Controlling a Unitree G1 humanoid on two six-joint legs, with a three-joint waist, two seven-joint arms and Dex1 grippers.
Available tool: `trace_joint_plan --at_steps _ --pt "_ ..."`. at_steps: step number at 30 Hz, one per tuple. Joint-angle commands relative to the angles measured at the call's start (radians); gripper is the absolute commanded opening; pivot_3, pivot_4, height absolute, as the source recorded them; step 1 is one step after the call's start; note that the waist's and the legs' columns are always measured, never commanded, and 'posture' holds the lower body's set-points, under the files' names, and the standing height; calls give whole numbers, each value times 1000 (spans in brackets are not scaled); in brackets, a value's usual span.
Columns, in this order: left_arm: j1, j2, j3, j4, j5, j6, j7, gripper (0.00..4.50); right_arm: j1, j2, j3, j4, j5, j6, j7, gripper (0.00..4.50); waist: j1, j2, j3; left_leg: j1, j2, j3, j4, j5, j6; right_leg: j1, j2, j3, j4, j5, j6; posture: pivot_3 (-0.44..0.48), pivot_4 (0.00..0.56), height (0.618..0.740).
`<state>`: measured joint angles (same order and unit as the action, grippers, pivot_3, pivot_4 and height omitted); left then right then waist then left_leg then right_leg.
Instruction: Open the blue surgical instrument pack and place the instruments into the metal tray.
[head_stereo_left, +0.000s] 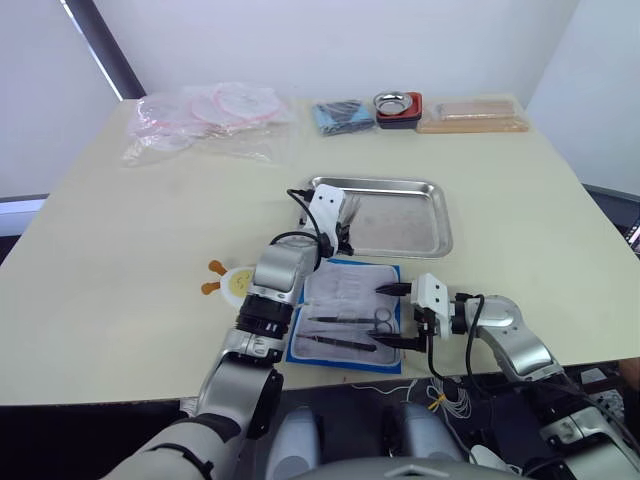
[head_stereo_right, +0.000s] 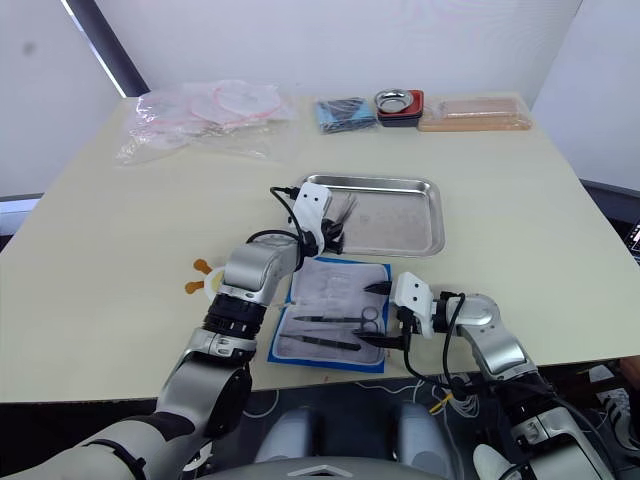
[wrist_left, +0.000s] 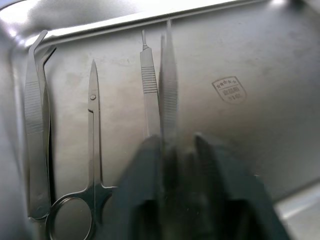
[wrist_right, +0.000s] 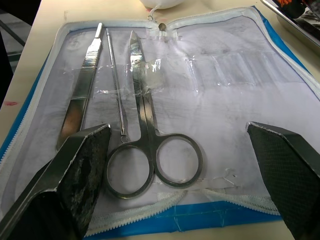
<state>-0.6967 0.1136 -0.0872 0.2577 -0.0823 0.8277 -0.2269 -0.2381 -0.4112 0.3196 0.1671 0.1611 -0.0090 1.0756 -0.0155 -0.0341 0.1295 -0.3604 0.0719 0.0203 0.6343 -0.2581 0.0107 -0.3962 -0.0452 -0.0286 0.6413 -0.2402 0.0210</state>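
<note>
The blue surgical instrument pack (head_stereo_left: 350, 318) lies open near the table's front edge, pale lining up. On it rest ring-handled scissors (wrist_right: 145, 145), a flat straight tool (wrist_right: 82, 85) and a thin probe (wrist_right: 116, 85). My right gripper (head_stereo_left: 395, 318) hovers open at the pack's right edge, its fingers (wrist_right: 75, 175) astride the scissor rings. Behind the pack sits the metal tray (head_stereo_left: 410, 225). My left gripper (head_stereo_left: 345, 218) is over its left end, opening to let go of straight tweezers (wrist_left: 169, 90). Curved forceps (wrist_left: 35, 125), scissors (wrist_left: 92, 150) and a slim handle (wrist_left: 149, 95) lie in the tray.
At the table's far side lie clear plastic bags (head_stereo_left: 210, 115), a dark-blue bundle (head_stereo_left: 343, 115), a small steel bowl (head_stereo_left: 397, 103) and a tan flat box (head_stereo_left: 472, 115). A round yellow-white object with orange knobs (head_stereo_left: 232, 282) sits left of my left forearm.
</note>
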Motion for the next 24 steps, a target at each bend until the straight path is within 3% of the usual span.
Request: trace_joint_plan --at_steps 1,2,11,18,24 --pt "-2 0 -2 9 8 -1 3 2783 82 -20 87 149 -109 65 -26 4500 0 0 0 0 0 0 0 0 0 0 0 0 0 0 0 0 150 740" --pt "-2 0 -1 8 9 -3 5 3257 83 -21 86 149 -109 65 -26 4500 0 0 0 0 0 0 0 0 0 0 0 0 0 0 0 0 150 740" --pt "3 44 -24 -34 9 -108 -77 3257 86 -30 74 142 -102 66 -26 4500 -1 0 1 0 0 0 0 0 0 0 0 0 0 0 0 0 150 740" --pt "44 165 -45 -109 -34 -257 -292 3257 84 -31 66 146 -97 63 -27 4500 0 0 1 0 0 0 0 0 0 -1 0 0 0 0 0 0 150 740" --pt "116 276 -3 -236 -153 -359 -533 3257 88 -28 64 144 -93 61 -27 4500 0 1 2 -1 0 0 -1 -1 -1 -1 -2 -1 -1 0 -1 0 150 740"
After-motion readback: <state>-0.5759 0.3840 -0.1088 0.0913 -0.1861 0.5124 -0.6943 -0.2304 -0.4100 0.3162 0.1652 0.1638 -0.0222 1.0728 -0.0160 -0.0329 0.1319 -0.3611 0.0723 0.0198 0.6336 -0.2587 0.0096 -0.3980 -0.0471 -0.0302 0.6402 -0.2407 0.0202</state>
